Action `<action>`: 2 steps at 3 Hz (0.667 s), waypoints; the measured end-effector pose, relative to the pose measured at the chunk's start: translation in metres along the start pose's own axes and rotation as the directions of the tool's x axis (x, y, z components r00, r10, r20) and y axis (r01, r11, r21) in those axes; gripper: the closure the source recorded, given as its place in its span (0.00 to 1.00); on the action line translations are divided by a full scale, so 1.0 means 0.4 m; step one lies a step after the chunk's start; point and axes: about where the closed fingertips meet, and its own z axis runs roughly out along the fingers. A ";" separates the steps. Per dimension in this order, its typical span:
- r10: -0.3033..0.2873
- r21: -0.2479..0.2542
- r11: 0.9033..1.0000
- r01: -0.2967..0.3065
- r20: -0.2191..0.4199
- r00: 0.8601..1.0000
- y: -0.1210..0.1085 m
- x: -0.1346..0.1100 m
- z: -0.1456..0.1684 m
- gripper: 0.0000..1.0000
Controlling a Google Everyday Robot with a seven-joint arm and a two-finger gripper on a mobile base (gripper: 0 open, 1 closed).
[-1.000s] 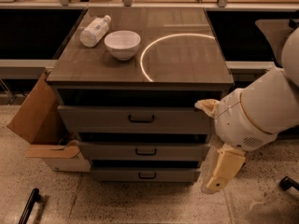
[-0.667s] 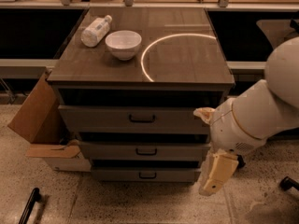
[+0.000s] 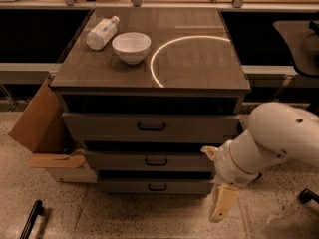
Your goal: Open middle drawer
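Observation:
The middle drawer (image 3: 119, 161) is the shallow grey front second from the top of the cabinet. It has a small dark loop handle (image 3: 156, 161) at its centre and looks closed, flush with the drawer below. My gripper (image 3: 221, 204) hangs at the end of the white arm (image 3: 279, 133). It sits low, in front of the cabinet's right side, and points down toward the floor. It is to the right of the handle, a little below it, and clear of it. It holds nothing that I can see.
The top drawer (image 3: 99, 126) and bottom drawer (image 3: 124, 186) have similar handles. A white bowl (image 3: 131, 47) and a lying bottle (image 3: 102, 32) rest on the cabinet top (image 3: 199, 59). An open cardboard box (image 3: 42, 128) stands at the left. A dark object (image 3: 30, 220) lies on the floor.
The arm has dropped lower and the gripper has moved down and slightly left, nearer the floor in front of the cabinet's right side. The drawers have not moved.

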 end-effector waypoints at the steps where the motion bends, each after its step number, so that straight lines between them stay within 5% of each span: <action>1: 0.008 -0.070 0.998 -0.006 0.032 0.999 -0.007 0.059 0.182 0.00; 2: 0.008 -0.070 0.998 -0.006 0.032 0.999 -0.007 0.059 0.183 0.00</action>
